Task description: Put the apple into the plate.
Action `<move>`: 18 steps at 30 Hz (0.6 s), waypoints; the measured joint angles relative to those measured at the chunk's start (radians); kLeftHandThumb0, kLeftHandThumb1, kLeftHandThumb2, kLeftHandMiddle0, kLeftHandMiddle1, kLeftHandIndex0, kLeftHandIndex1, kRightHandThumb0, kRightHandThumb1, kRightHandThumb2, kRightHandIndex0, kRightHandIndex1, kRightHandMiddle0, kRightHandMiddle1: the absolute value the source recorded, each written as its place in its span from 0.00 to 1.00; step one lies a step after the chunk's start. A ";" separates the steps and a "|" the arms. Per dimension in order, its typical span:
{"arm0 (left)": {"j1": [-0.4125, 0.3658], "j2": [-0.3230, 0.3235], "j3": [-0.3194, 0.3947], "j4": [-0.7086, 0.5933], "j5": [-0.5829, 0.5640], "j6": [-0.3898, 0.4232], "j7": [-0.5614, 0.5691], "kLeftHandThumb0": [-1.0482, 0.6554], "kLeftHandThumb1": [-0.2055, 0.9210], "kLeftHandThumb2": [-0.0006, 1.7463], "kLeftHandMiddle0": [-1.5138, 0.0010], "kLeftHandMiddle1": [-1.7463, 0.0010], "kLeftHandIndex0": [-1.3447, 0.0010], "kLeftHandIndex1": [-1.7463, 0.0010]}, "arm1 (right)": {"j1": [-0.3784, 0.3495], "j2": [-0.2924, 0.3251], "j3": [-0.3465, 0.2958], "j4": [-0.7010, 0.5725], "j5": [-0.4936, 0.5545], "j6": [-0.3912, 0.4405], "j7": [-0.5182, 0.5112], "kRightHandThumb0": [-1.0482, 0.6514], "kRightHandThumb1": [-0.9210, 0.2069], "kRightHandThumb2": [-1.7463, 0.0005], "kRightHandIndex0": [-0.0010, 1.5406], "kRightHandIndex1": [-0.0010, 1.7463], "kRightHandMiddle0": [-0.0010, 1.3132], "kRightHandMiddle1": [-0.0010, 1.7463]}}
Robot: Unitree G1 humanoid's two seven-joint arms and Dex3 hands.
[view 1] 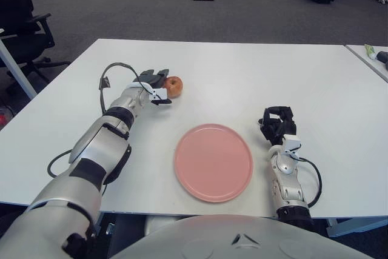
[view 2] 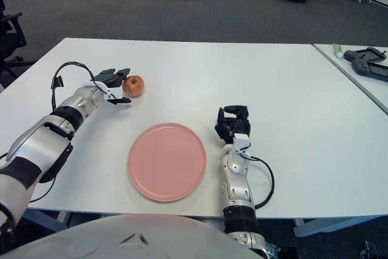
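Big white table (view 1: 315,89) takes up most of the view, with a pink plate (view 1: 213,162) sitting near the front edge, nothing on it. The left hand (view 1: 156,87) is reached out to the far left part of the table, right up against the apple (view 1: 174,86), fingers spread around its left side but not clamped on it as far as I can see. The apple's on the tabletop, well apart from the plate. The right hand (view 1: 277,124) shows just right of the plate, fingers curled, holding nothing.
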 measured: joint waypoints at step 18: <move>-0.054 -0.064 -0.036 0.066 0.000 0.072 -0.031 0.04 0.99 0.15 1.00 1.00 1.00 1.00 | 0.002 0.000 -0.004 0.015 0.002 -0.032 -0.001 0.40 0.13 0.58 0.33 0.83 0.21 1.00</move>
